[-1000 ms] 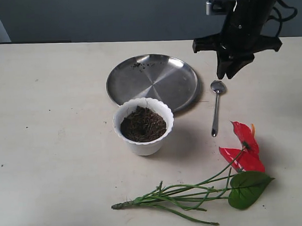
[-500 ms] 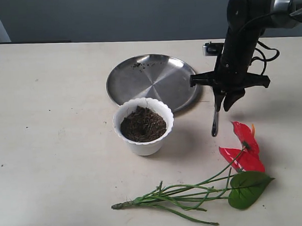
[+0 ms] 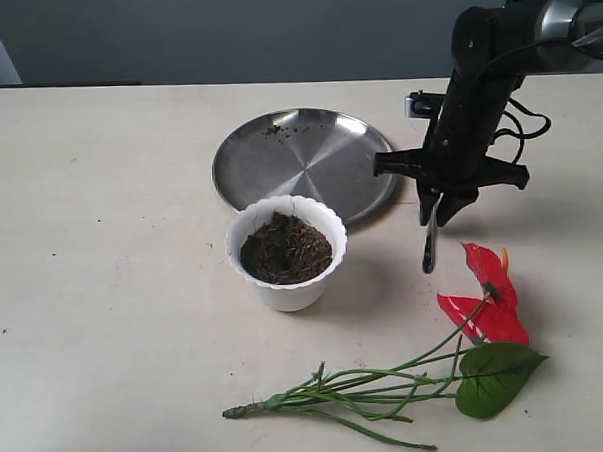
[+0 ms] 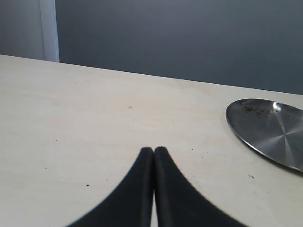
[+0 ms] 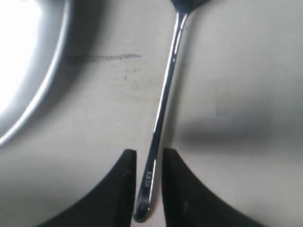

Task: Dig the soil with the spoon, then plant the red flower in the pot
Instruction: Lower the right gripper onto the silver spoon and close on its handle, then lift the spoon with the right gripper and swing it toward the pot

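Note:
The silver spoon (image 3: pixel 430 248) lies on the table right of the white pot (image 3: pixel 284 293), which holds dark soil (image 3: pixel 285 249). My right gripper (image 3: pixel 436 214) has come down over the spoon's upper handle and hides its bowl. In the right wrist view the spoon (image 5: pixel 165 90) runs between the fingers of the right gripper (image 5: pixel 149 152), which is open, with a narrow gap on each side of the handle. The red flower (image 3: pixel 490 298) lies flat near the front right, its stems pointing left. My left gripper (image 4: pixel 154 150) is shut on nothing, over bare table.
A round steel plate (image 3: pixel 304 161) with a few soil crumbs sits behind the pot, its rim close to the spoon (image 5: pixel 23 61) and also in the left wrist view (image 4: pixel 270 130). The flower's blooms lie just beyond the spoon handle's end.
My right arm has dropped from above the spoon's bowl down to the table and now straddles the handle. The spoon, pot and flower have not moved.

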You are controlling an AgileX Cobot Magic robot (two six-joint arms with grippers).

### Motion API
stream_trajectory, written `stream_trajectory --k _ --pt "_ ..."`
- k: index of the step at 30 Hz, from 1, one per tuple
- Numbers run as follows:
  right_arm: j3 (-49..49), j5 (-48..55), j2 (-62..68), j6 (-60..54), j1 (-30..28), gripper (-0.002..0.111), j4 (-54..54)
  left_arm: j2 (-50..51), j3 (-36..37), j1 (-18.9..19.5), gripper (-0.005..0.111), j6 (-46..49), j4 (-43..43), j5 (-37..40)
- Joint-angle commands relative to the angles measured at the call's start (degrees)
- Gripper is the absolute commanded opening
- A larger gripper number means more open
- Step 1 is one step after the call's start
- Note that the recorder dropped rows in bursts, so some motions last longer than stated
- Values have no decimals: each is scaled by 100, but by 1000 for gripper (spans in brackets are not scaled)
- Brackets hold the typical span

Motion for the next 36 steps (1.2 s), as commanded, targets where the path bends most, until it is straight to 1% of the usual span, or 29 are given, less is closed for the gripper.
stream_trajectory --k 1,4,23,24,25,26,29,36 --pt "163 -244 2 102 -11 20 -33 -28 14 10 0 -6 9 -86" --pt "204 -286 25 234 -11 20 -229 -28 14 10 0 -6 9 -86" --pt "204 -331 371 60 -11 20 -197 -28 14 10 0 -6 9 -86" --pt "204 -331 371 9 -11 17 -197 -28 14 10 0 -6 9 -86" --pt "204 -302 371 -201 -11 7 -197 -28 14 10 0 -6 9 -86" --pt "204 -256 371 -306 -11 0 -197 -28 14 10 0 -6 9 -86" --pt "204 -201 371 -337 -11 -1 -384 -28 14 10 0 -6 9 -86" --pt "204 -97 42 -688 -11 -1 -294 -28 14 10 0 -6 9 -86"
